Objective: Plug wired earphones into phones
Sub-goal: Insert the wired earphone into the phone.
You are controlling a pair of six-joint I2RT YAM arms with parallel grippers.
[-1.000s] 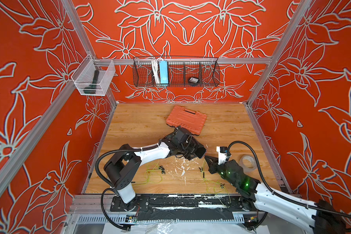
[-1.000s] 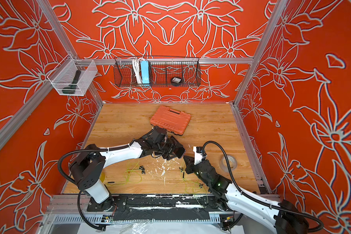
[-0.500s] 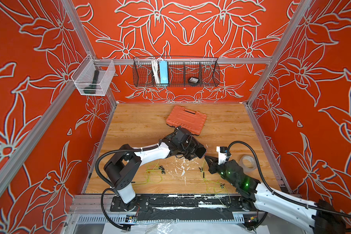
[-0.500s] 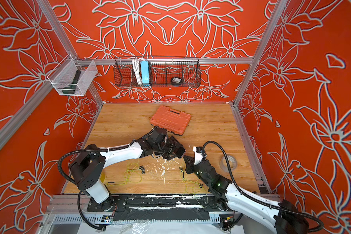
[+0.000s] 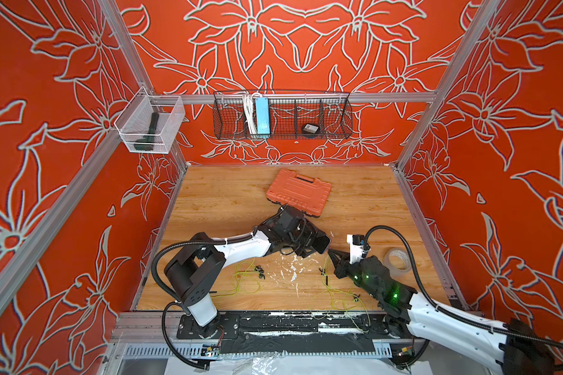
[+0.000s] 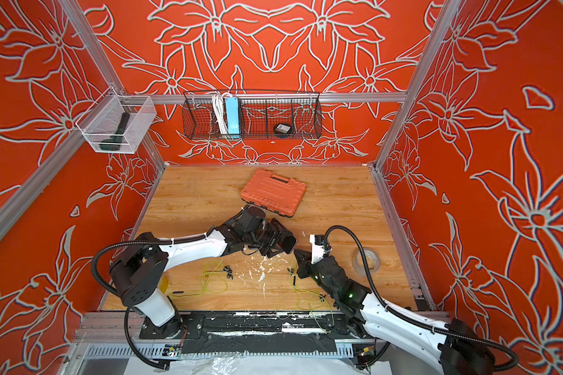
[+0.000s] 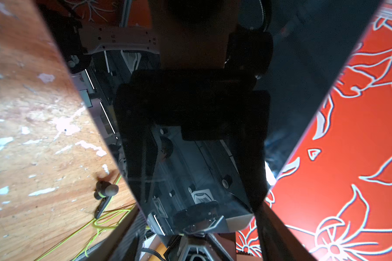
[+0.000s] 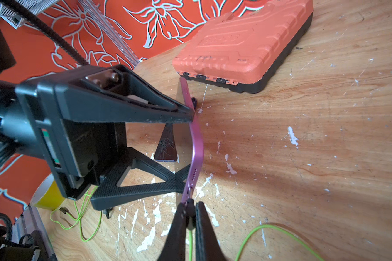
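Left end effector (image 5: 311, 243) spread wide, clamping phone (image 8: 197, 144), right end effector (image 8: 191, 209) pinched tight on plug (image 8: 188, 204), plug touching phone's edge

A robotics lab cell: aluminium frame (image 5: 387, 96), floral wall panels (image 5: 290, 42), two arms (image 5: 241, 248) mounted at a wooden tabletop (image 5: 228, 194).

Glossy phone (image 7: 190, 169); scuffed wooden table (image 5: 225, 201)
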